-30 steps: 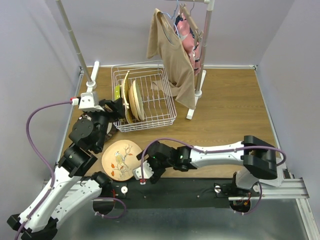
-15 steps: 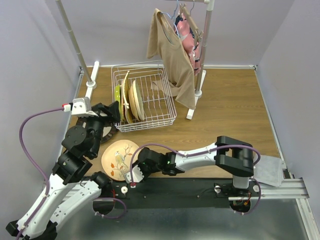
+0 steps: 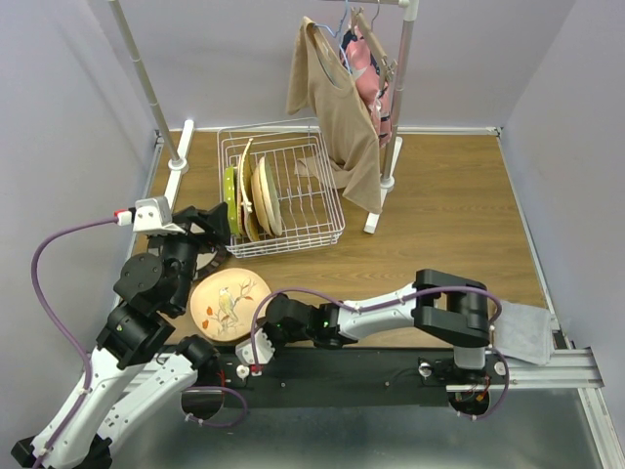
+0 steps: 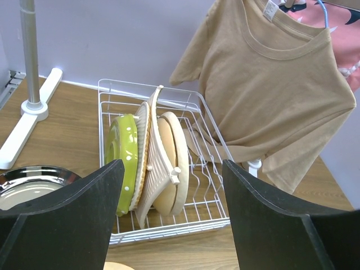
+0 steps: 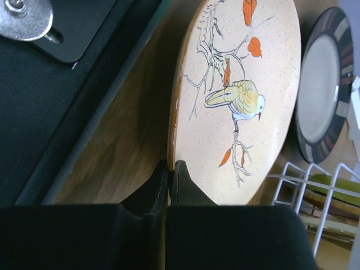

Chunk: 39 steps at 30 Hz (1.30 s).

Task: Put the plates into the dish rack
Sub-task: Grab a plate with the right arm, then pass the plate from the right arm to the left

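And the left end effector [image 4: 170,166] has pulled back toward the near side, fingers spread wide, empty. The bird plate [image 3: 223,303] has slid left on the tabletop [image 3: 439,215], near rim tipped up, with the right end effector [image 5: 169,169] now pinched tight on that edge. Lift looks next. Beyond, the dish rack [image 3: 289,246] holds several plates [image 3: 256,200] at its left; a tan shirt [image 3: 337,107] drapes over its right corner.

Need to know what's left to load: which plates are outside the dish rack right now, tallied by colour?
Peach bird-painted plate, pinched at its rim by the right gripper: 1
Dark-rimmed plate, flat on the table near the dish rack: 1
Total outside the rack: 2 in view
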Tool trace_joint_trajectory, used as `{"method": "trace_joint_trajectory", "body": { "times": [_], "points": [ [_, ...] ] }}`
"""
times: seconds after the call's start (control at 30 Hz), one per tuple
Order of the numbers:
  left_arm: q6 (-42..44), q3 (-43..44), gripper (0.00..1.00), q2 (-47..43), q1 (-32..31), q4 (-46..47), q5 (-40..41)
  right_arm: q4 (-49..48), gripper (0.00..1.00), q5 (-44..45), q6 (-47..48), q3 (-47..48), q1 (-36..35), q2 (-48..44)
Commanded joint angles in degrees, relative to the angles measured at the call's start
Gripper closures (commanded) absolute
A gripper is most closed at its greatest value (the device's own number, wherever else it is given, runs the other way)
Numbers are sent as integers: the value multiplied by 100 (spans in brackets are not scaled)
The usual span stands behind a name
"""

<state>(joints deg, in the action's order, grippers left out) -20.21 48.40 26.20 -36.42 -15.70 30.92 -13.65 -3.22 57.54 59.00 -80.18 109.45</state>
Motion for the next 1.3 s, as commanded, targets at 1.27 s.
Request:
{"method": "trace_joint_trajectory", "body": {
  "times": [1.27],
  "points": [
    [-3198, -418, 20, 966, 30, -188, -3811, 4572, 99, 1772, -1553, -1374, -164, -5451]
  ]
}}
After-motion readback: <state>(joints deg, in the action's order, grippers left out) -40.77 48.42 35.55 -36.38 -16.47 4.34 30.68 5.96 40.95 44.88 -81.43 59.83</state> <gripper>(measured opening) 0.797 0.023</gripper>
